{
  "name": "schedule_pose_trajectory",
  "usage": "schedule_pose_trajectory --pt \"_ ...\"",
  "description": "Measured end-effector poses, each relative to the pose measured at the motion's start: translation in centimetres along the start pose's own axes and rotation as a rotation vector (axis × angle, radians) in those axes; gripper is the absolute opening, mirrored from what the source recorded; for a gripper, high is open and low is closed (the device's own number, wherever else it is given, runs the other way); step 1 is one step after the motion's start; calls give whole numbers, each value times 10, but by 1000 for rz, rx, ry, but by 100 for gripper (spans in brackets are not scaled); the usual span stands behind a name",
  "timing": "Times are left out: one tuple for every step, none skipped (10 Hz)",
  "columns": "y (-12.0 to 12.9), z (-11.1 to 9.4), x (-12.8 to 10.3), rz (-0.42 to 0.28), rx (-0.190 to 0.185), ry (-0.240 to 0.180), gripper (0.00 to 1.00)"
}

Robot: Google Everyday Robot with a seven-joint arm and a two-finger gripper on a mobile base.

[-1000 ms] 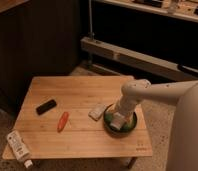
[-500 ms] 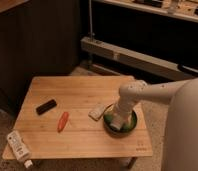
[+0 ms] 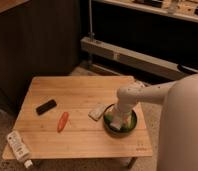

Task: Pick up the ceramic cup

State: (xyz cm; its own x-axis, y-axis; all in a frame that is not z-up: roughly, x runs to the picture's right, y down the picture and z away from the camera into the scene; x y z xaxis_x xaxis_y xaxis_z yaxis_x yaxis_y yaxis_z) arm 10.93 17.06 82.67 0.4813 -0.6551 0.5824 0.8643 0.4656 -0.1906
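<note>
On a smooth wooden table [image 3: 82, 87], 1 white arm's gripper [image 3: 120, 116], fingers spread wide, hangs inside a round green bowl [image 3: 132, 125] at 3 o'clock, where the pale ceramic cup [image 3: 115, 123] sits, mostly hidden.

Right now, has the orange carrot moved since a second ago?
No. The carrot lies in the same spot as before, just as near the table's front edge. The gripper is at the green bowl.

The robot's gripper [image 3: 117, 120] hangs down inside the dark green round bowl [image 3: 134, 123] on the light wooden table [image 3: 82, 92], its jaws spread wide.
</note>
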Motion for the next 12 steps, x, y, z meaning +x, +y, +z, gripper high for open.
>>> schedule_pose_trajectory --pt "-1 1 0 6 -2 1 80" --pt "0 2 3 14 -8 8 80" --pt "1 2 6 24 -12 15 80" --pt "2 2 8 31 -12 19 80" --pt "3 2 12 40 -14 21 80" --pt "6 4 15 52 -21 22 80" --pt "6 6 15 54 -31 20 80" --pt "6 10 16 52 -43 18 80" --pt "6 13 17 51 -52 16 80" --pt "8 14 17 52 -59 15 80" --pt "9 15 18 53 -66 15 80" --pt "10 17 19 54 -75 17 80"
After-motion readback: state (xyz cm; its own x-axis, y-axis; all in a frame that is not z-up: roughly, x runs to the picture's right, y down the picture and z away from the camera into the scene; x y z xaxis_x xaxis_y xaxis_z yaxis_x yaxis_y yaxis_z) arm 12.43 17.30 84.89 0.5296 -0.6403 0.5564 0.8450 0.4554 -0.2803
